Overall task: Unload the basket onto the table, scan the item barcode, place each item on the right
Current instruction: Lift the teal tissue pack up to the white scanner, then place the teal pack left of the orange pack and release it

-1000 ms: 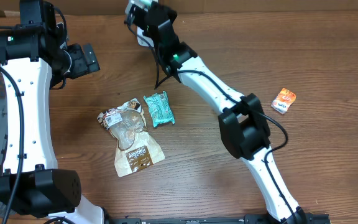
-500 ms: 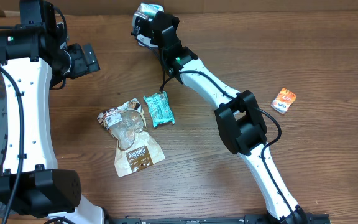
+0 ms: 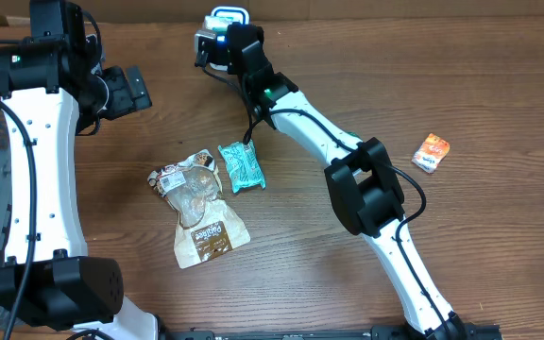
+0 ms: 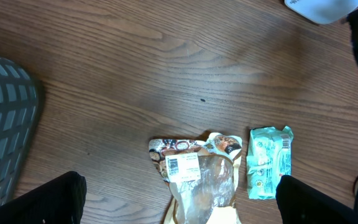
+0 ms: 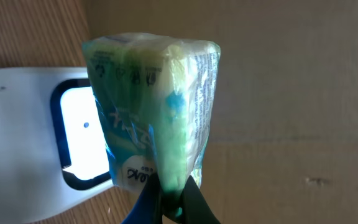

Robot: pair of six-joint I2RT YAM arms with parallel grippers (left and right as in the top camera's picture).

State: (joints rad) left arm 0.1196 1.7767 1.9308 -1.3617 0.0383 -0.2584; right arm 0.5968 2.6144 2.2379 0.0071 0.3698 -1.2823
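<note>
The held packet (image 5: 151, 112) is a soft, film-wrapped item, green shading to pale yellow, with blue print down its left face and a row of small dark symbols near the top. A white rounded label with dark lettering sits at its lower edge, and the top edge is a flat crimped seal. It is held in the air, at the far edge of the table (image 3: 461, 76), over the scanner (image 5: 79, 134). In the right wrist view it covers the right part of the scanner's lit window. Whether packet and scanner touch cannot be told. The right gripper (image 5: 173, 202) pinches the packet by its lower edge, its dark blue fingers (image 5: 194, 202) pressed together on the film. The scanner is a white housing with a dark-framed, brightly lit rectangular window. It stands just beside a cardboard wall (image 5: 278, 93). In the overhead view the scanner shows at the top centre, with the right arm stretched out to it. Nearer the middle of the table lie a teal packet (image 3: 242, 167) and, just beside it on its left, a brown-and-clear pouch (image 3: 199, 210) with a white barcode label. An orange packet (image 3: 432, 152) lies well apart on the right. The left gripper (image 4: 179, 193) hangs above the pouch with its fingers spread wide, holding nothing. A grey mesh basket (image 4: 2, 124) sits at the left edge.
</note>
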